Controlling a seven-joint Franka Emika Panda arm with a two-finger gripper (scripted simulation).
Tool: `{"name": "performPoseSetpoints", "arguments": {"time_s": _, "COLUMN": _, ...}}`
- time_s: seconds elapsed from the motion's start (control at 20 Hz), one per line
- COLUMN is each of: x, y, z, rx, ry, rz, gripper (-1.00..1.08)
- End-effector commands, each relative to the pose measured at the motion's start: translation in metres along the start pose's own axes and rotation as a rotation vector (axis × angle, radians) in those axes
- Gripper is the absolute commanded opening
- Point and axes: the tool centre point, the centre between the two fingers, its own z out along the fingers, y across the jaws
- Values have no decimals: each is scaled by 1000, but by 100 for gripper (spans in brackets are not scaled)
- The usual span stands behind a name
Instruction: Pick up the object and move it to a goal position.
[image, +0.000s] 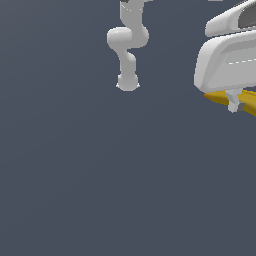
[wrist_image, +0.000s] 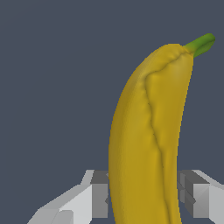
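The yellow banana (wrist_image: 146, 140) with a green stem tip fills the wrist view, lying between my two fingers, whose pads (wrist_image: 99, 199) press its sides. In the exterior view the banana (image: 220, 97) shows at the exterior view's right edge, just under the large white gripper body, with a light finger (image: 233, 102) across it. My gripper (image: 236, 104) is shut on the banana. The banana's far end is cut off by the frame edge. Whether it is lifted off the surface I cannot tell.
The arm's white base and links (image: 128, 45) stand at the top middle of the exterior view. A flat dark grey surface (image: 100, 175) spreads all around. No goal marker shows.
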Motion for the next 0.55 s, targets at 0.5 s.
{"name": "performPoseSetpoints", "arguments": {"time_s": 0.5, "x": 11, "y": -18, "z": -23, "rx": 6, "ry": 24, "rz": 15, "gripper": -100}}
